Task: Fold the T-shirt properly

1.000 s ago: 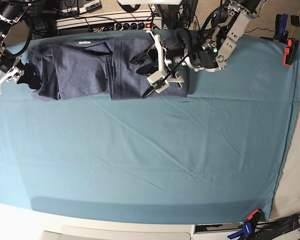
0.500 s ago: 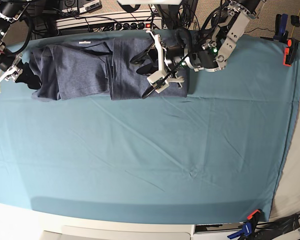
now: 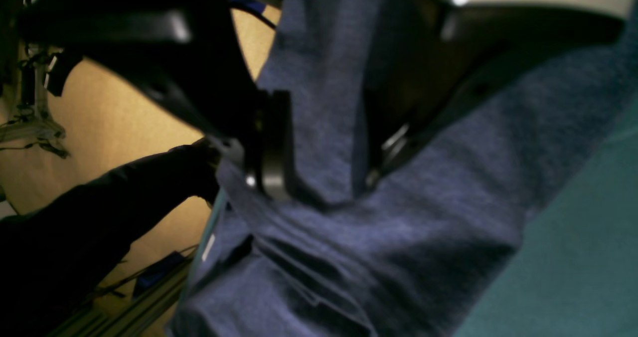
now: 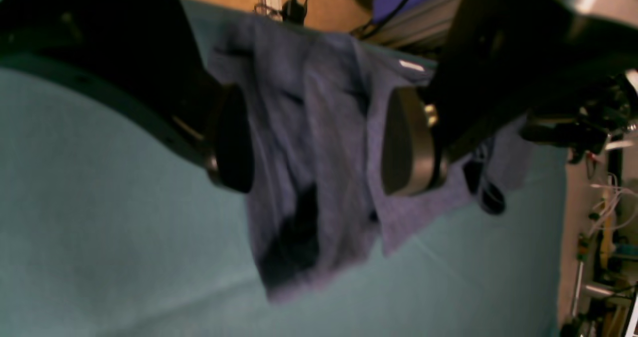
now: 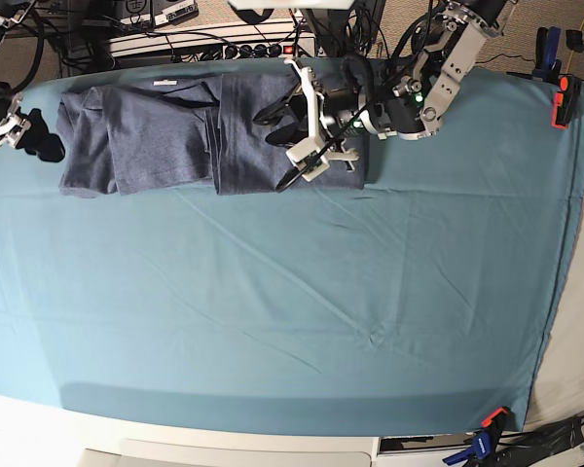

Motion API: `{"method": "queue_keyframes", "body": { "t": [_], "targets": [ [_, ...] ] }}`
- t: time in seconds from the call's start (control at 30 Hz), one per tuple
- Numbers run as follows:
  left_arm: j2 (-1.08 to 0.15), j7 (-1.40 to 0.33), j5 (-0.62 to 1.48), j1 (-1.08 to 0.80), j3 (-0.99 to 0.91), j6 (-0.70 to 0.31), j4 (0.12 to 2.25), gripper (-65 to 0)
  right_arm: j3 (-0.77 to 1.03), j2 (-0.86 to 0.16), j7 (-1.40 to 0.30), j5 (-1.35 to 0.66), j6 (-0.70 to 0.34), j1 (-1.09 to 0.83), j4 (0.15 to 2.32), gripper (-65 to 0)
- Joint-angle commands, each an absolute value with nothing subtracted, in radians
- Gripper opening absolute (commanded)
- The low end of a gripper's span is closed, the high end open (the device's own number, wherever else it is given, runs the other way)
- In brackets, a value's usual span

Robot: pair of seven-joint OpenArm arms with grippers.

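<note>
Looking from the left of the base view, you find your right gripper (image 5: 19, 136) hanging off the left end of the T-shirt (image 5: 165, 136), with its fingers spread wide and nothing between them. In the right wrist view the two round pads (image 4: 232, 140) stand well apart, and the shirt's dark blue-grey cloth (image 4: 319, 177) shows through the gap, lying below on the teal table cloth (image 4: 99, 237) and not touching either pad.

Moving right, you see the T-shirt stretched as a long rumpled band along the far edge of the table cloth (image 5: 273, 311). It lies in several overlapping layers, with a vertical fold line near its middle and a small white tag at its far edge. No lettering shows from here.

Further right, your left gripper (image 5: 307, 131) is over the right end of the shirt, its white fingers pointing left over the cloth. In the left wrist view the shirt fabric (image 3: 324, 127) shows between the two dark fingers (image 3: 271, 147), which stand partly parted. The blur keeps you from telling whether both pads press the cloth, but no fold is pinched.

At the far right, orange and blue clamps (image 5: 563, 97) sit at the table cloth's corner.
</note>
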State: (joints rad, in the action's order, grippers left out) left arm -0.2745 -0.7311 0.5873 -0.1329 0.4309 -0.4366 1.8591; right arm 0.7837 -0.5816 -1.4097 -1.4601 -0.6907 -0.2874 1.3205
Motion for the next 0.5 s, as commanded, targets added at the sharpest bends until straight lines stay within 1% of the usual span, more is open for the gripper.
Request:
{"method": "queue_keyframes", "body": {
  "t": [0.0,0.27,0.37,0.47],
  "targets": [
    [-0.271,-0.706,0.606,-0.121,0.429,-0.441,1.876,-43.7,0.786,-0.605,-1.396,-1.484,-0.698,-0.276,1.332,-23.5],
    [-0.271,-0.697,0.606,-0.114,0.429,-0.44,1.876,-43.7,0.747,-0.575,-1.396,-1.481,-0.698,-0.232,1.325,-23.4],
    [-0.272,-0.698,0.606,-0.113,0.429,-0.441,1.876,-43.7,0.732,-0.573,-1.396,-1.332,-0.698,-0.23,1.311,-23.4],
    [-0.272,-0.698,0.606,-0.114,0.429,-0.441,1.876,-43.7,0.732,-0.573,-1.396,-1.258,-0.698,-0.23,1.307,-23.4]
  ]
}}
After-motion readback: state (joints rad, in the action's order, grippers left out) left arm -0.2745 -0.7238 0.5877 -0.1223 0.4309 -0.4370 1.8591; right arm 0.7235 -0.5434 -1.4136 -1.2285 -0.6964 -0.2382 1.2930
